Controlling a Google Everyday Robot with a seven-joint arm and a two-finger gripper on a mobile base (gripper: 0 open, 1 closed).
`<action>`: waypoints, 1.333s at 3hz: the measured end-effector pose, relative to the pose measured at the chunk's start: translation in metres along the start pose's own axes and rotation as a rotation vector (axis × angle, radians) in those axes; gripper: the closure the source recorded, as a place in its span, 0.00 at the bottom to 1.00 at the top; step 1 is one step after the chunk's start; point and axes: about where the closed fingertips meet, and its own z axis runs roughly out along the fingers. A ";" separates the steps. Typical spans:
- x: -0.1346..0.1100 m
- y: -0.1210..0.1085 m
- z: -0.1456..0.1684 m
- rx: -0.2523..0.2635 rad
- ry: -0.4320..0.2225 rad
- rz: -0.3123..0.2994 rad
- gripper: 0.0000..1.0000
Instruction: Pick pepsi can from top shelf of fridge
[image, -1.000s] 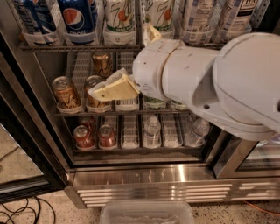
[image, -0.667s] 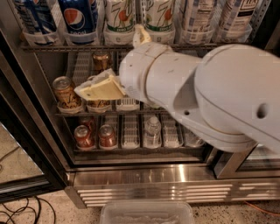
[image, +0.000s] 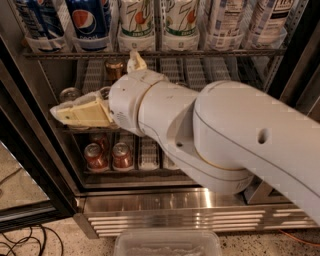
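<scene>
Two deep blue pepsi cans stand at the left of the top shelf (image: 225, 52) of the fridge (image: 200, 210): one shows its round logo (image: 90, 22), the other (image: 37, 22) is left of it. Both sit in clear cups at the rack's front edge. My gripper (image: 62, 113) is a cream wedge pointing left in front of the middle shelf, well below the pepsi cans and touching neither. It holds nothing that I can see. My big white arm (image: 225, 140) covers the centre and right of the fridge.
Two white-and-green 7up cans (image: 136, 20) and pale cans (image: 225, 20) fill the rest of the top shelf. Gold-brown cans (image: 114, 67) stand on the middle rack, red cans (image: 94, 155) below. The dark door frame (image: 30, 165) is at left. A clear bin (image: 167, 245) lies on the floor.
My arm has swung left and closer to the camera. The gripper has moved left across the middle shelf and now covers the gold-brown cans there.
</scene>
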 end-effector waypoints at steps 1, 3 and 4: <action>0.003 0.019 0.005 -0.003 -0.013 0.049 0.00; -0.019 0.000 0.011 0.122 -0.095 -0.065 0.00; -0.036 0.013 0.028 0.139 -0.131 -0.146 0.00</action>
